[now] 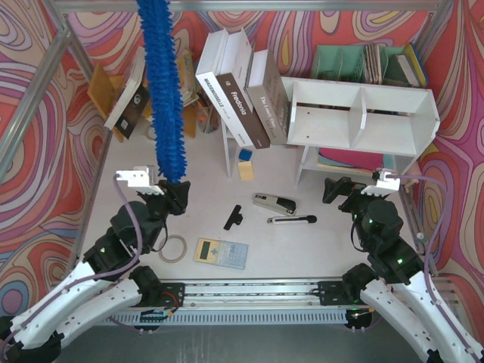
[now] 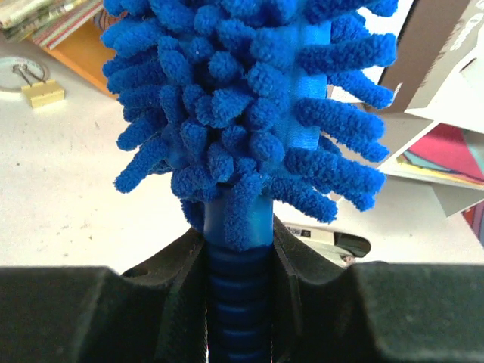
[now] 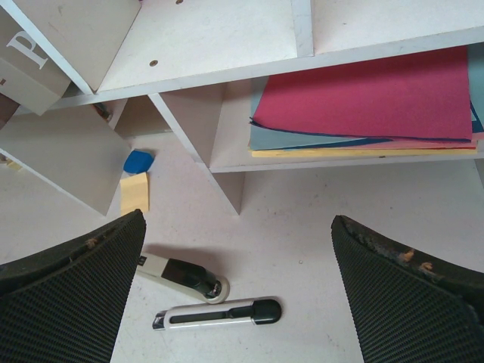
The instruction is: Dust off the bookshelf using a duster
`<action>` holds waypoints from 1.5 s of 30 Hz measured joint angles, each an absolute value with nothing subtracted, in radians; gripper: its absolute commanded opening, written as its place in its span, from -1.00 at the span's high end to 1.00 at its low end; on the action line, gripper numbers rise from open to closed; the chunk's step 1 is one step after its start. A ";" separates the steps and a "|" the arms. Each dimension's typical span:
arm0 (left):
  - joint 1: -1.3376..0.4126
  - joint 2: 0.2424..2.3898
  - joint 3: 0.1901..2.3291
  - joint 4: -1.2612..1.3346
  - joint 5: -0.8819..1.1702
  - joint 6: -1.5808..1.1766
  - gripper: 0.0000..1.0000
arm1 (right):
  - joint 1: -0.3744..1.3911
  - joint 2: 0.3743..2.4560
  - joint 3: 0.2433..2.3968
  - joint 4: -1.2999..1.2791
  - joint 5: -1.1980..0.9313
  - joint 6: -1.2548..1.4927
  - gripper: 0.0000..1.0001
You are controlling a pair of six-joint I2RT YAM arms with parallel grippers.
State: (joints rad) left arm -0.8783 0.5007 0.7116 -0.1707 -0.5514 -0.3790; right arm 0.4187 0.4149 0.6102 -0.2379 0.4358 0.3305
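Observation:
The white two-tier bookshelf point(image 1: 361, 117) stands at the back right, its two upper compartments bare, coloured paper on its lower tier point(image 3: 363, 106). The long fluffy blue duster point(image 1: 162, 91) stands upright at the left, its head reaching the top of the top view. My left gripper point(image 1: 175, 194) is shut on the duster's ribbed blue handle point(image 2: 238, 295), well left of the bookshelf. My right gripper point(image 1: 350, 195) is open and empty, just in front of the shelf's lower tier, its fingers point(image 3: 76, 287) wide apart.
Books point(image 1: 242, 94) lean against the shelf's left side. A green file organiser point(image 1: 355, 62) stands behind it, a yellow rack point(image 1: 113, 91) at back left. On the table lie a stapler point(image 1: 274, 203), a cutter point(image 1: 293, 220), a black clip point(image 1: 234, 218), a calculator point(image 1: 221, 252), a tape ring point(image 1: 173, 248), sticky notes point(image 1: 246, 169).

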 measured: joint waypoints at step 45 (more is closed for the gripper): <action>-0.871 0.863 0.411 -0.245 -0.273 -0.654 1.00 | 0.419 0.413 0.610 -0.245 0.453 0.341 -0.98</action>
State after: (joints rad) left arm -0.8711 0.8631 0.4107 -0.2455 -0.2729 -0.6544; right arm 0.4187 0.4129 0.6102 -0.2447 0.4530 0.3412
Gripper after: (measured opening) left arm 0.344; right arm 0.987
